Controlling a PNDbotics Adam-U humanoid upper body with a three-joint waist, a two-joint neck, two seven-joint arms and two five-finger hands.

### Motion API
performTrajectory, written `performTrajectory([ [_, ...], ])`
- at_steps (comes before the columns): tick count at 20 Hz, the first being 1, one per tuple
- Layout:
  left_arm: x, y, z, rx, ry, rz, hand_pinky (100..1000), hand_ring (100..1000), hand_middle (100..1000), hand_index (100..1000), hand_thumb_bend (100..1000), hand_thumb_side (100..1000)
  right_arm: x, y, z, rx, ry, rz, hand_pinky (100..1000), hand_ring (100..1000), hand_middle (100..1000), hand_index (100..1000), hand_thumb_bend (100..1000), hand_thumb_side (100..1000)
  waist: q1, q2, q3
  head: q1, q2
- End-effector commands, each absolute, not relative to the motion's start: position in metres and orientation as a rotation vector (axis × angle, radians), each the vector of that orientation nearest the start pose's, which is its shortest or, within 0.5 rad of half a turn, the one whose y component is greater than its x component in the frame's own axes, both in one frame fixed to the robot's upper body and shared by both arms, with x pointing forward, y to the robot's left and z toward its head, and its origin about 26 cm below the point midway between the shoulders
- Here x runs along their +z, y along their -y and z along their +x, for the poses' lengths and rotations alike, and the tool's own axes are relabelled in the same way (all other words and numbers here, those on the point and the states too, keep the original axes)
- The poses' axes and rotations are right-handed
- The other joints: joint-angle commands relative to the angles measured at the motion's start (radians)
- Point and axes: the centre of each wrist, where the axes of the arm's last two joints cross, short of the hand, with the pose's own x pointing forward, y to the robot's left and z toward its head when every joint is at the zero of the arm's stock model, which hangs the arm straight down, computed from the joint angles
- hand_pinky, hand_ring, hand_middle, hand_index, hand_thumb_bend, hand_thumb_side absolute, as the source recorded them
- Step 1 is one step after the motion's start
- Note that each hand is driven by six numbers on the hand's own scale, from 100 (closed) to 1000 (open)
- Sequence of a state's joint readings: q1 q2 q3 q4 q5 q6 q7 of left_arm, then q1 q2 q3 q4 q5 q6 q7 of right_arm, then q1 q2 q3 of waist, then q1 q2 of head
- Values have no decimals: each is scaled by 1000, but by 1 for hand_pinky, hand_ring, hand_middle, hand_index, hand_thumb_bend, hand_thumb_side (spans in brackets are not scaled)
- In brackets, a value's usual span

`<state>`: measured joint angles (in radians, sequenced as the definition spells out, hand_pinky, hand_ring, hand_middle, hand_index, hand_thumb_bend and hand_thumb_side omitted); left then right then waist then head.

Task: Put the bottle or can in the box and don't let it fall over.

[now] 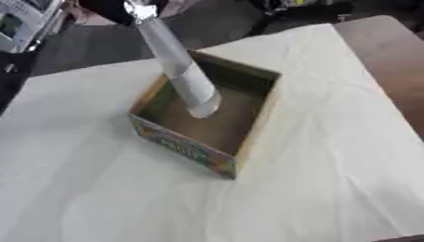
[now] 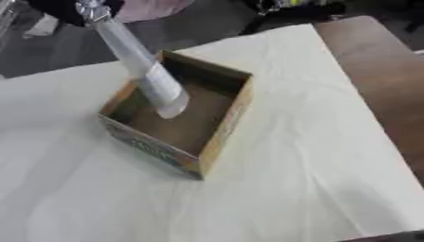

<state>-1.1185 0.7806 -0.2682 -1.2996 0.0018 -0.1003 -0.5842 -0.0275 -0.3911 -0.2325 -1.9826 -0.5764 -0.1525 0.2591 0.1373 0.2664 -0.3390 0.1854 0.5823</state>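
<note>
One robot hand [image 1: 108, 8] shows, a dark blur at the upper left edge of the frame; from that side I take it for the left one (the right is nowhere in either view). It sits right against the top of the bottle [image 1: 178, 66], but how it is closed on that top I cannot tell, as the shape is too smeared.

From there the bottle runs down and to the right, a long pale cylinder leaning well off upright, with its top at the upper left and its base towards the frame's centre. That base is already inside the open cardboard box [image 1: 186, 151], past the near left wall and over the brown floor. Whether it touches the floor is not clear.

Everything turns on that lean. The long axis points back up at the robot hand, so the top would have to swing over the base before any release, or the bottle would likely tip against a wall. The box sits askew on the white-covered bench [image 1: 331, 165], one corner towards the lower centre.
</note>
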Motion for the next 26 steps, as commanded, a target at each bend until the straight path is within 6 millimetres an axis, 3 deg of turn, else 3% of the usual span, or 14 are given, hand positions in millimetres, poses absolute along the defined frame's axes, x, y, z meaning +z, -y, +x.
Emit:
performTrajectory([
  [1,397,-290,413,-1441,1958,455,100,100,161,307,100,106,161,351,259,180,2239,257,905,903,924,892,100,323,-3,-10,-4,5,-17],
  [7,391,-287,416,-1512,1917,495,100,100,335,540,100,100,163,350,261,180,2242,265,906,903,924,892,100,325,3,-4,-13,6,-16],
  [9,389,-286,417,-1544,1897,491,100,100,426,618,100,181,163,350,261,179,2241,265,906,903,924,892,100,326,3,-4,-14,6,-15],
  [10,389,-286,417,-1557,1890,488,217,121,494,663,100,276,163,350,261,178,2242,265,906,903,924,892,100,325,3,-3,-14,7,-15],
  [13,388,-286,417,-1597,1869,479,506,374,683,790,284,552,163,350,261,179,2243,268,907,904,924,892,100,326,2,-3,-14,6,-14],
  [16,389,-287,417,-1638,1856,481,679,528,780,850,374,674,163,350,261,176,2242,268,907,903,924,892,100,326,1,-4,-14,5,-13],
  [18,388,-288,417,-1656,1846,470,749,614,824,880,395,732,162,350,261,175,2241,268,906,901,922,892,100,325,0,-6,-13,5,-12],
  [20,388,-290,417,-1666,1841,456,763,629,834,889,405,755,162,350,260,174,2241,268,906,901,922,891,100,329,-1,-7,-12,4,-11],
  [21,387,-291,417,-1667,1838,451,769,647,843,904,432,813,162,350,260,174,2240,268,906,901,922,891,100,326,-2,-8,-11,4,-11],
  [26,386,-296,417,-1644,1842,434,760,629,837,901,413,793,161,351,260,171,2239,268,906,900,921,891,100,324,-5,-12,-9,-1,-9],
])
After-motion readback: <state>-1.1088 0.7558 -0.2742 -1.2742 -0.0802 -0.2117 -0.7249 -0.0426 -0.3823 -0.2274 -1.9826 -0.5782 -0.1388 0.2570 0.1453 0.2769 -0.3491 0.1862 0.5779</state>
